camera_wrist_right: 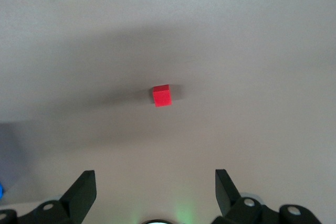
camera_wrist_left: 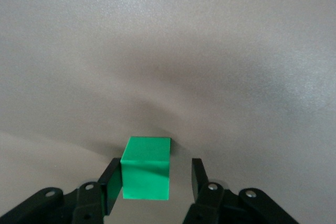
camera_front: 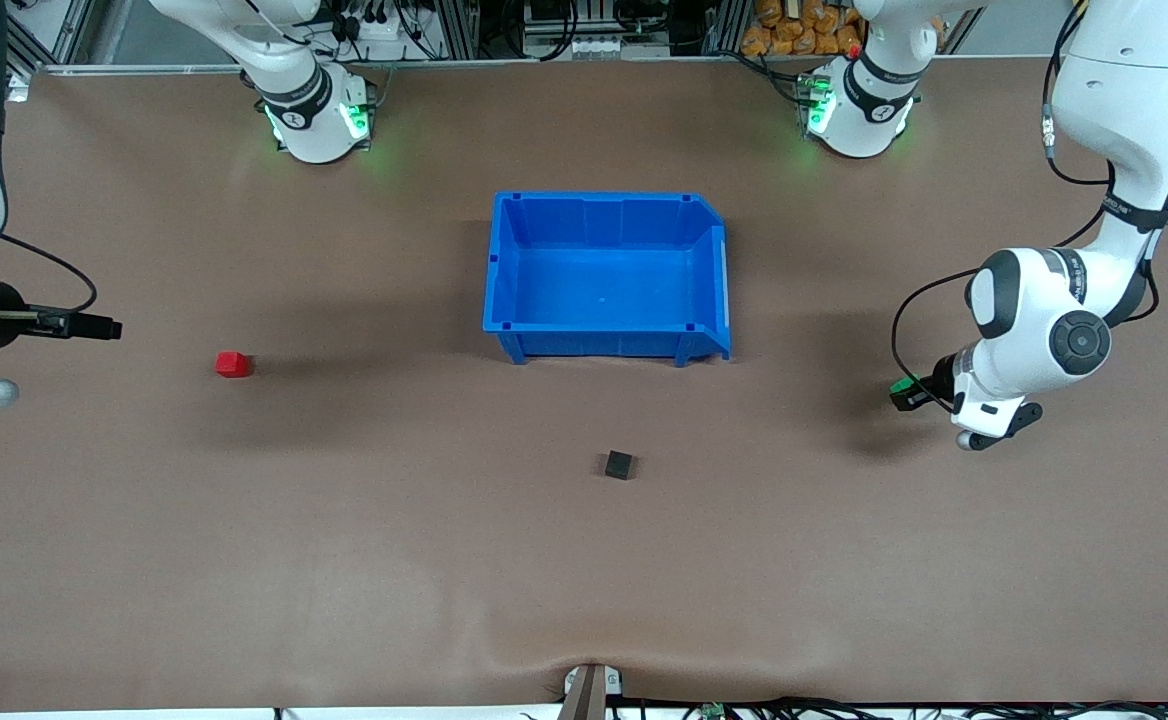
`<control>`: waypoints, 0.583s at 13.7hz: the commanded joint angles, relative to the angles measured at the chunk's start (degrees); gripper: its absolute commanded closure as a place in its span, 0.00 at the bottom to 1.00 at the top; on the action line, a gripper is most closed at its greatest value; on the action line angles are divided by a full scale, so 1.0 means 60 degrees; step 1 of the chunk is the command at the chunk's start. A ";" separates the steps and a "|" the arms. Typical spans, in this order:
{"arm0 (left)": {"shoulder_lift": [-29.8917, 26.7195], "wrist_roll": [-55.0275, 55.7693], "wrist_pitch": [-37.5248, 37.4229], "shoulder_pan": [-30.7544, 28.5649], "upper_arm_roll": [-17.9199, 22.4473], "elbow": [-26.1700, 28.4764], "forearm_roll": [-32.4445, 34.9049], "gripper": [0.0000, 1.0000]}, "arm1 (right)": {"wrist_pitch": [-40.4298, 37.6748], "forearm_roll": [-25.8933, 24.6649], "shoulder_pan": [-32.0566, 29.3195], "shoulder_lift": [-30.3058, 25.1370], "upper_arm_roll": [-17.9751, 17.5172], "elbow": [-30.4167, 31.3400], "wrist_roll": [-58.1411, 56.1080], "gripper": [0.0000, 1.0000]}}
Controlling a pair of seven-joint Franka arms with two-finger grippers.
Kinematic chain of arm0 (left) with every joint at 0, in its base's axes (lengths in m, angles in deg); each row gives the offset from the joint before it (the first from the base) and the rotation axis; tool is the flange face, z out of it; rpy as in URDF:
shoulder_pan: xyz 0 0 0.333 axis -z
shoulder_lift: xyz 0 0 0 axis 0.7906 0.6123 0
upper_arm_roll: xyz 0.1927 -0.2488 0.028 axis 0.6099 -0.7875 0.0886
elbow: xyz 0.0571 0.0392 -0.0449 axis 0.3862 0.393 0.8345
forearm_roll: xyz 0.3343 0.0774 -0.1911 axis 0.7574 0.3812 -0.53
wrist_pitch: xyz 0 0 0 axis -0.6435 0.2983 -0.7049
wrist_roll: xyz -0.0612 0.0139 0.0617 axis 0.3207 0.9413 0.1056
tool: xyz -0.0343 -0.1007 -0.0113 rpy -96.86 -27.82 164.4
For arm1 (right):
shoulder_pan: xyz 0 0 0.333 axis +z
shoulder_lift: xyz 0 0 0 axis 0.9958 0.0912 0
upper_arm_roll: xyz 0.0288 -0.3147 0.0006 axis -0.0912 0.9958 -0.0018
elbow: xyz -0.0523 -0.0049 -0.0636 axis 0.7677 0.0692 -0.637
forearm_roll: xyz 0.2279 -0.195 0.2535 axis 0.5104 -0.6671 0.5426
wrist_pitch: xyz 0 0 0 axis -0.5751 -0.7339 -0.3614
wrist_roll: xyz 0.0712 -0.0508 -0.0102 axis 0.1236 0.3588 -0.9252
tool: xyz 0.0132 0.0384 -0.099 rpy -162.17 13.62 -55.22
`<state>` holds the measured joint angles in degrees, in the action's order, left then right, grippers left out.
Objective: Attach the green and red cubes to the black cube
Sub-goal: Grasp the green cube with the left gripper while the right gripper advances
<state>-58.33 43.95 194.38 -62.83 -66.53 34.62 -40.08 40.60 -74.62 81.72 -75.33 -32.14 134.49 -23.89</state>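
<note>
At the left arm's end of the worktop [camera_front: 584, 600], your left gripper [camera_wrist_left: 155, 182] is down at the surface with the green cube [camera_wrist_left: 146, 169] between its jaws. One finger [camera_wrist_left: 111, 184] lies against a side of the cube, while the other finger stands just apart from it with a sliver of worktop showing between, so the jaws straddle the cube but are not clamped on it. From the front view only a bit of green [camera_front: 904, 386] shows beside the wrist.

Your right gripper [camera_wrist_right: 155, 190] hangs in the air over the right arm's end of the worktop, jaws spread wide and holding nothing. The red cube [camera_front: 233, 364] sits on the worktop under its camera, well clear of the fingers; in the right wrist view you see the red cube [camera_wrist_right: 161, 96] ahead of the spread fingertips.

The black cube [camera_front: 619, 464] rests alone near the middle of the worktop, nearer to the front camera than the blue bin [camera_front: 604, 342], and well apart from both coloured cubes. The bin stands between the two arms with nothing in it.
</note>
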 commanded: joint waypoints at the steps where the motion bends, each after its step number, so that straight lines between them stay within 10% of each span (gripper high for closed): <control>1: 0.0110 0.0012 0.0103 -0.0007 -0.0008 -0.0072 -0.0020 0.41 | 0.0147 -0.0003 -0.0137 0.0018 -0.0111 0.0078 0.0048 0.00; 8: 0.0212 -0.0017 0.0249 -0.0007 0.0007 -0.0087 0.0200 0.44 | 0.0323 -0.0003 -0.0093 0.0296 -0.0111 0.0078 0.0048 0.00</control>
<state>-57.63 43.86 195.08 -62.83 -66.53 34.60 -39.78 41.95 -74.62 81.72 -73.78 -32.21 134.51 -23.89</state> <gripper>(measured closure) 0.432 0.000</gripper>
